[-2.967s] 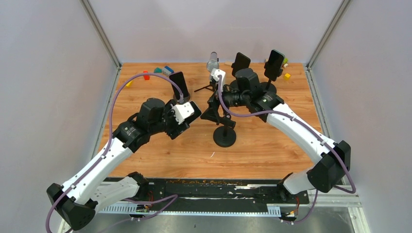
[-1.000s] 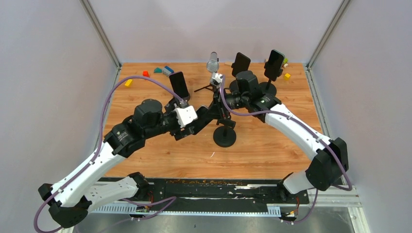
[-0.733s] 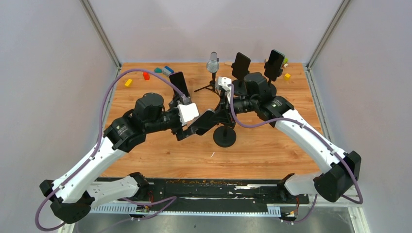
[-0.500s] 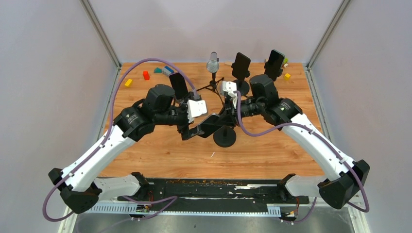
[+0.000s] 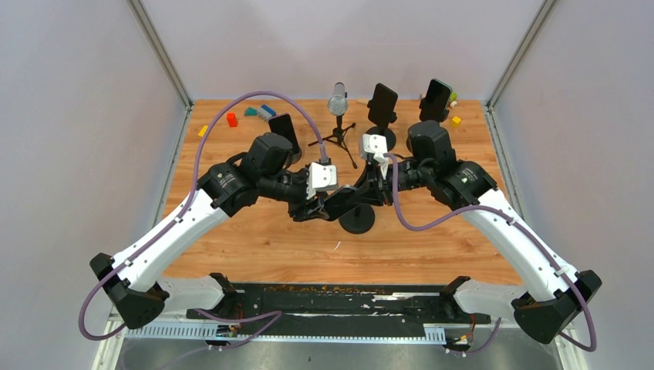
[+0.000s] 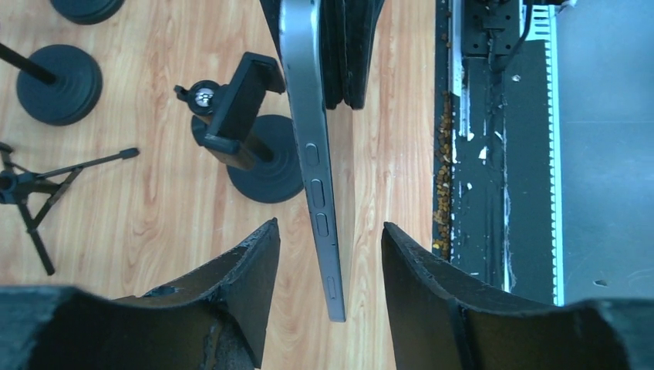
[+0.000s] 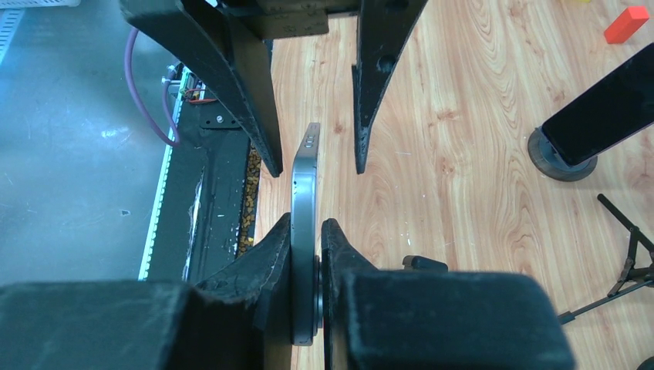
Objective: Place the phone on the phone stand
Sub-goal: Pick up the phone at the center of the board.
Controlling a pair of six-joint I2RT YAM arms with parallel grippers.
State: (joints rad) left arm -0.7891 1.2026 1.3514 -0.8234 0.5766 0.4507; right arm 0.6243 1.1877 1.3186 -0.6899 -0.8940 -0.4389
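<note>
Clutter on the wooden table (image 5: 432, 239)
A microphone (image 5: 337, 101) stands on a tripod (image 5: 338, 139) at the back; a red block (image 5: 231, 119), yellow block (image 5: 203, 131) and blue block (image 5: 268, 110) lie left of it.

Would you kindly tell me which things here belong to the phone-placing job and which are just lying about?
Job in hand:
- phone, clamped in the right claw
- left claw, open around the phone's free end
- phone stand, unoccupied

Lying about:
- microphone on its tripod
- other phones on their stands
- coloured blocks
</note>
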